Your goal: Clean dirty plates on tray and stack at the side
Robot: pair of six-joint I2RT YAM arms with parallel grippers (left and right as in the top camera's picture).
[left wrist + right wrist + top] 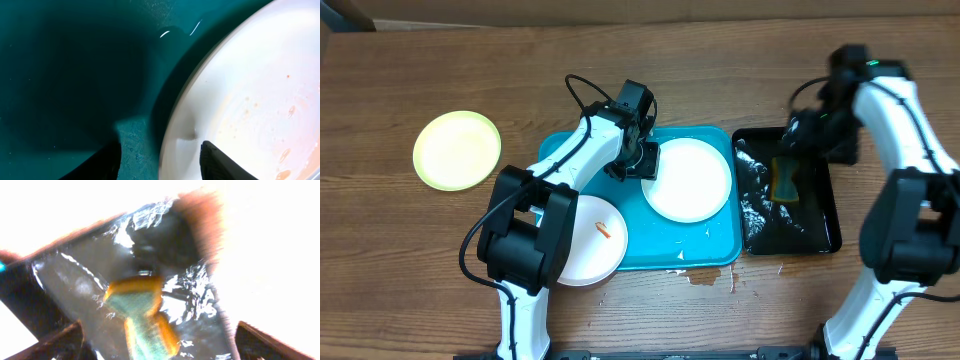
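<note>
Turquoise tray (715, 250) sits mid-table, one white plate (688, 180) on its right half. Left gripper (645, 160) is at that plate's left rim, jaws part open astride the edge, not clamped. Second white plate (592, 250), with an orange smear (604, 229), overhangs the tray's lower-left corner in the overhead view. Green-rimmed plate (457, 150) is on the table (720, 60), well left of the tray. Right gripper (157, 327) is over the black tray (825, 215), jaws wide and empty, sponge (786, 180) below.

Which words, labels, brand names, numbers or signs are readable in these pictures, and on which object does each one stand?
None: no text can be read in any view.
The white plate, the yellow-green plate, the blue tray, the black tray and the sponge carry no print.
</note>
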